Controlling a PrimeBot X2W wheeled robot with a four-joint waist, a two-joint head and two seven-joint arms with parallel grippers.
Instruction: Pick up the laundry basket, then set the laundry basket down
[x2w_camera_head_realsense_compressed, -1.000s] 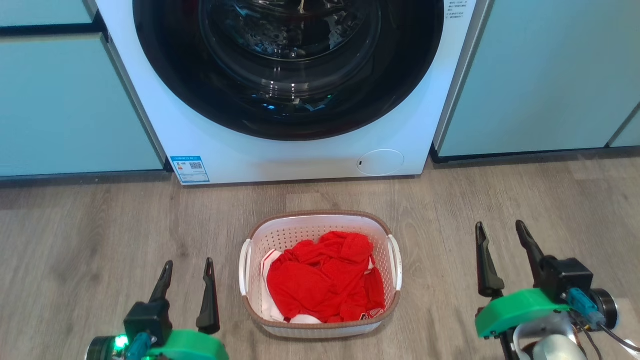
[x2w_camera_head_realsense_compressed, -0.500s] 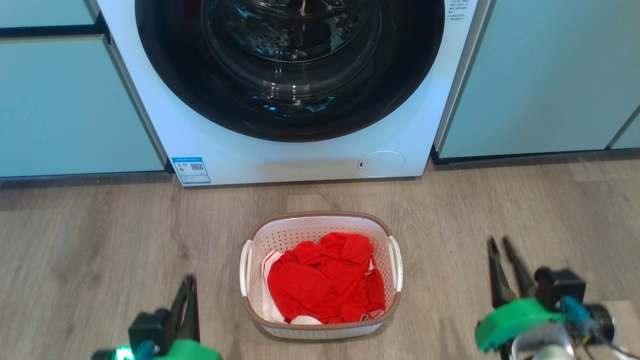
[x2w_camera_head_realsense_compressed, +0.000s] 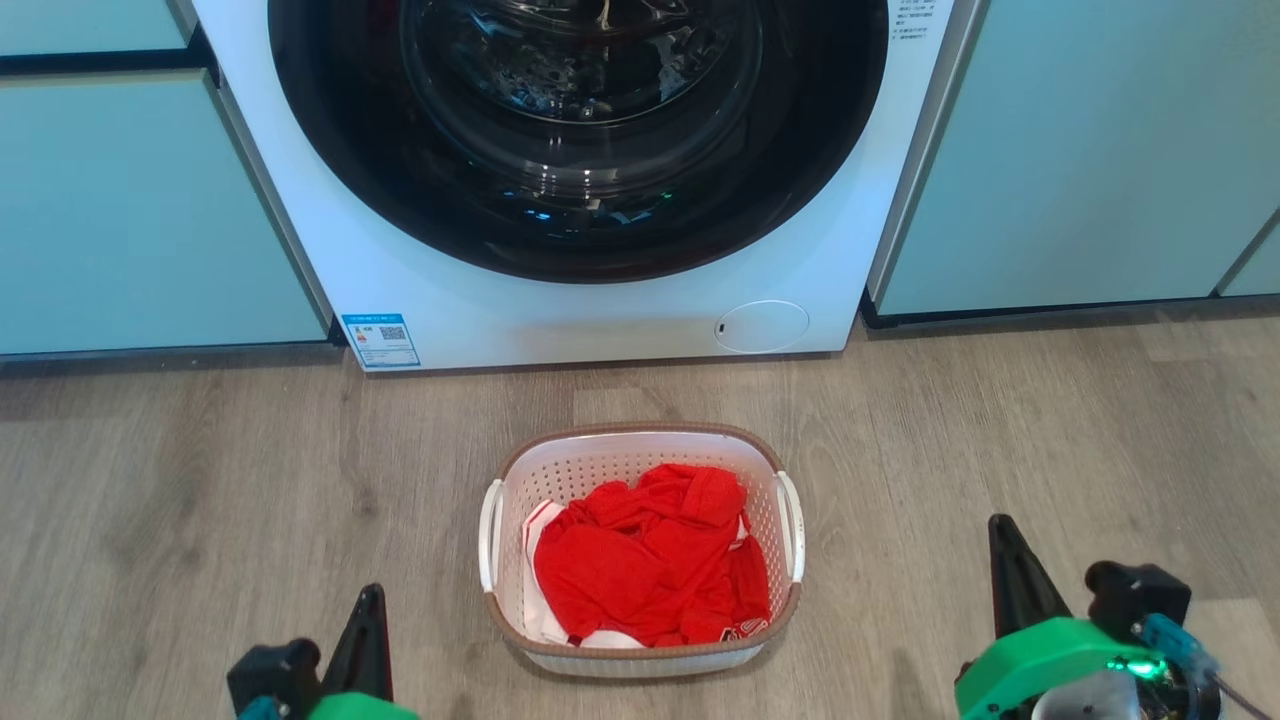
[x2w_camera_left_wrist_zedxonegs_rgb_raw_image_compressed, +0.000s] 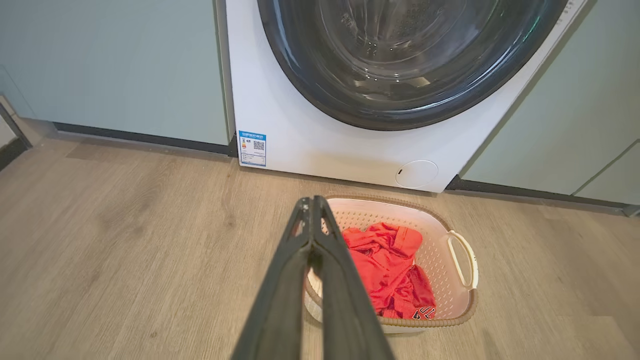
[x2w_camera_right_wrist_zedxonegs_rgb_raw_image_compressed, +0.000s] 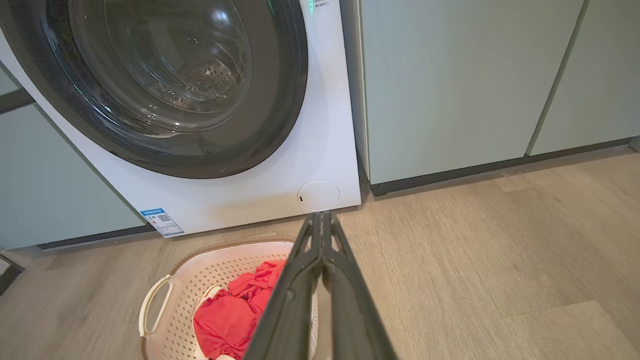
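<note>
The laundry basket (x2w_camera_head_realsense_compressed: 510, 590) stands on the wood floor in front of the washing machine, white and perforated with a brown rim band and two white side handles; red clothes lie inside it. It also shows in the left wrist view (x2w_camera_left_wrist_zedxonegs_rgb_raw_image_compressed: 450, 260) and the right wrist view (x2w_camera_right_wrist_zedxonegs_rgb_raw_image_compressed: 200, 270). My left gripper (x2w_camera_head_realsense_compressed: 368, 600) is at the lower left, shut and empty, well left of the basket. My right gripper (x2w_camera_head_realsense_compressed: 1000, 530) is at the lower right, shut and empty, well right of it. Both pairs of closed fingertips (x2w_camera_left_wrist_zedxonegs_rgb_raw_image_compressed: 312, 201) (x2w_camera_right_wrist_zedxonegs_rgb_raw_image_compressed: 321, 216) point toward the machine.
A white front-loading washing machine (x2w_camera_head_realsense_compressed: 600, 310) with a dark round door stands just behind the basket. Pale green cabinets (x2w_camera_head_realsense_compressed: 1080, 150) flank it on both sides. Bare wood floor (x2w_camera_head_realsense_compressed: 200, 480) stretches left and right of the basket.
Both grippers have gone from open to shut and have drawn back toward the bottom edge of the head view. The basket has not moved.
</note>
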